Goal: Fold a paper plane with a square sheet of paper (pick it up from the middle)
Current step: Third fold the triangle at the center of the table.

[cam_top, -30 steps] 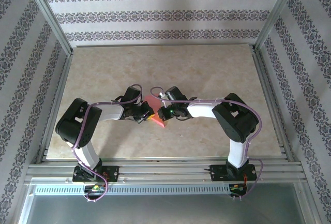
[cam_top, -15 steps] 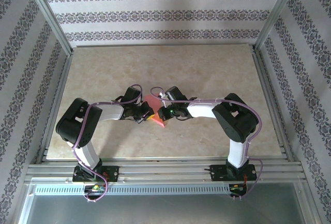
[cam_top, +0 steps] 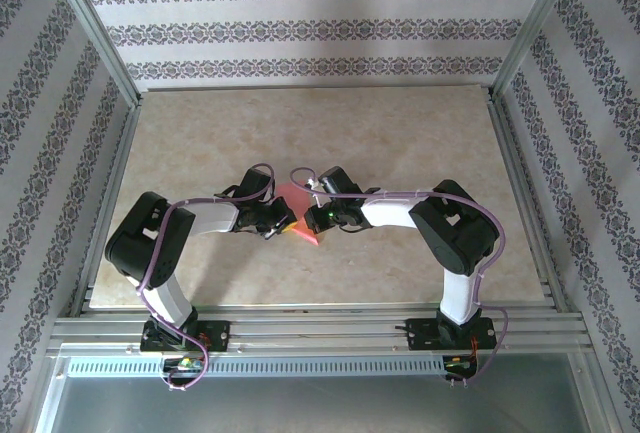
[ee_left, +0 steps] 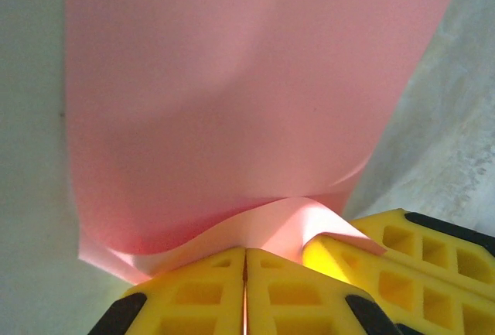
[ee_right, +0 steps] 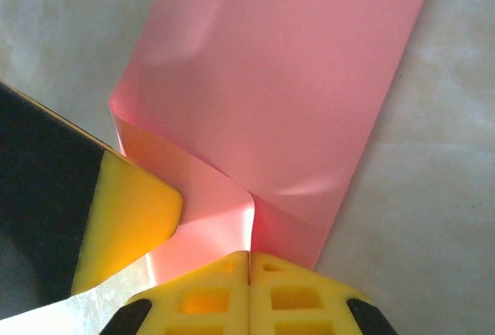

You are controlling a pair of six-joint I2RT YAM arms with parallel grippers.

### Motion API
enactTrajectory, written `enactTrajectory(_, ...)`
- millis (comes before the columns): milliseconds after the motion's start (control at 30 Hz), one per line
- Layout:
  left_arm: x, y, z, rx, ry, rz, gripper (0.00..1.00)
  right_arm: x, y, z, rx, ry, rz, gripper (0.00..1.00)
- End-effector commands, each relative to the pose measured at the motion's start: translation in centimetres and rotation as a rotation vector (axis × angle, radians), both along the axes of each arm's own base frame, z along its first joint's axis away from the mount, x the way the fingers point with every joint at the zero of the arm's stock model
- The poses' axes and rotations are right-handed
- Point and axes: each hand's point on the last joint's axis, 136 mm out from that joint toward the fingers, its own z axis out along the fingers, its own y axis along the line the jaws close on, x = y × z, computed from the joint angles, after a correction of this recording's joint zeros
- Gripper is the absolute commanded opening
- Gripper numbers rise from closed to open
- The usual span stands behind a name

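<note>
Top external view puts the square sheet of paper (cam_top: 297,203) at mid-table, pinched between your two arms. Your left gripper (ee_left: 246,285) is clenched on the sheet's near edge, which curls up over its yellow fingers (ee_left: 201,296). Your right gripper (ee_right: 249,277) is likewise clamped on a folded-over corner. Each gripper's yellow finger crowds into the other's wrist view, just beside the paper. Around you are the marbled table (cam_top: 400,143), patterned walls (cam_top: 300,28) and an aluminium frame (cam_top: 320,333).
</note>
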Motion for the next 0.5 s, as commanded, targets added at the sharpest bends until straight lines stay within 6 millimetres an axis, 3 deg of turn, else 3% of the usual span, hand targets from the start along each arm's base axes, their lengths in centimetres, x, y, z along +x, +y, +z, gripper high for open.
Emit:
enactTrajectory(0, -0.8, 0.9, -0.1, 0.069, 0.029, 0.003, 0.1, -1.0, -1.9, -2.9, -0.104, 0.071, -0.021, 0.07)
enactTrajectory(133, -0.7, 1.1, 0.1, 0.093, 0.02, -0.008, 0.1, -1.0, -2.0, -3.0, -0.106, 0.071, -0.021, 0.07)
enactTrajectory(300, -1.1, 1.0, -1.0, 0.09, 0.053, -0.012, 0.08, -0.8, -1.7, -2.6, -0.095, 0.068, -0.023, 0.09)
enactTrajectory(467, -1.5, 1.5, -1.5, 0.122, 0.072, -0.01, 0.08, -0.3, -1.1, -0.6, -0.038, 0.07, -0.046, 0.19)
